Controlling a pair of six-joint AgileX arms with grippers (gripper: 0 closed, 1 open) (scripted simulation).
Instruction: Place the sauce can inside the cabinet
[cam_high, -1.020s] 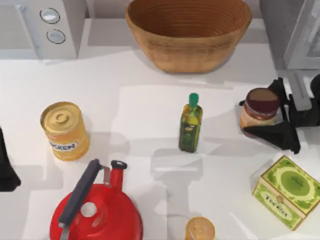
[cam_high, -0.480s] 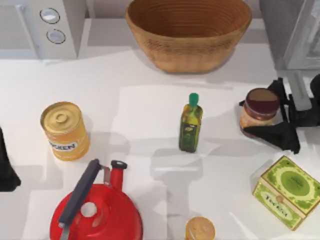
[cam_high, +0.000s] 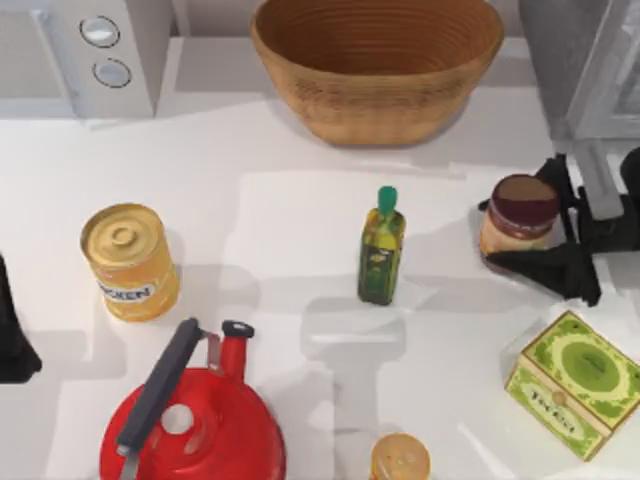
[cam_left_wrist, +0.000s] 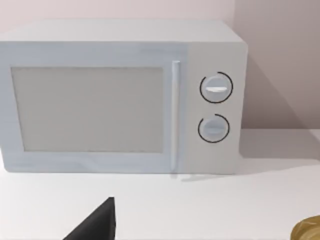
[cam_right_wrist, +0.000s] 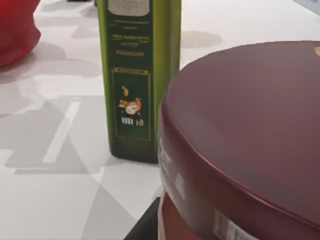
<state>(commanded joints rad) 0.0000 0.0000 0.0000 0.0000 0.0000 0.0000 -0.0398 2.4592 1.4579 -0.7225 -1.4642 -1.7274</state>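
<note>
The sauce can (cam_high: 518, 220), with a dark maroon lid and an orange-brown body, stands upright on the table at the right. My right gripper (cam_high: 497, 234) reaches in from the right edge, one black finger against each side of the can, shut on it. The can's lid (cam_right_wrist: 250, 135) looms close in the right wrist view. Behind the gripper, at the back right corner, stands the grey cabinet (cam_high: 585, 60) with its pale framed door. My left arm (cam_high: 12, 335) is parked at the left edge.
A green oil bottle (cam_high: 381, 250) stands left of the can. A woven basket (cam_high: 377, 60) sits at the back, a white microwave (cam_high: 85, 50) at back left. A yellow tin (cam_high: 128, 262), red kettle (cam_high: 190, 415), small gold-topped can (cam_high: 400, 458) and green tea box (cam_high: 574, 384) lie nearer.
The right gripper's fingers have drawn slightly closer onto the sauce can. The can and everything else stay where they were.
</note>
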